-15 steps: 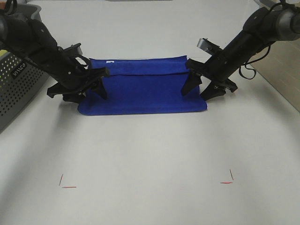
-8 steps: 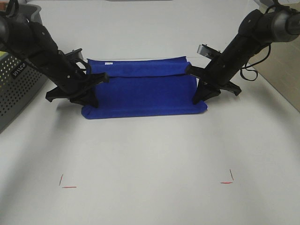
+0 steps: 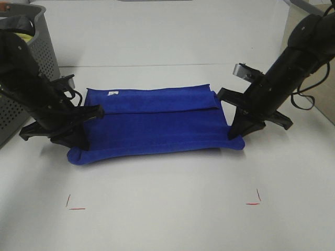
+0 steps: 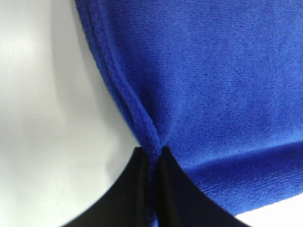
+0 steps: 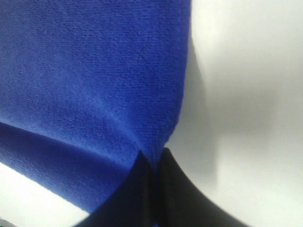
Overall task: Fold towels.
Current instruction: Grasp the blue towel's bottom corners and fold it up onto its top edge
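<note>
Now, towel (image 3: 157, 125): royal blue, lying on the white table (image 3: 167, 225) between the two arms, roughly mid-table.
long axis: runs left to right across the high view, with the short ends facing the arms.
fold: a narrower band lies doubled over along the far long edge; the white tag (image 3: 112, 93) sits at its far left corner.
left gripper (image 3: 78, 147): clamped tight on the near left corner, hem pinched between the fingertips.
right gripper (image 3: 236, 137): closed on the near right corner, cloth puckered at the pinch.
grey basket (image 3: 36, 57): far left, apart from the towel.
</note>
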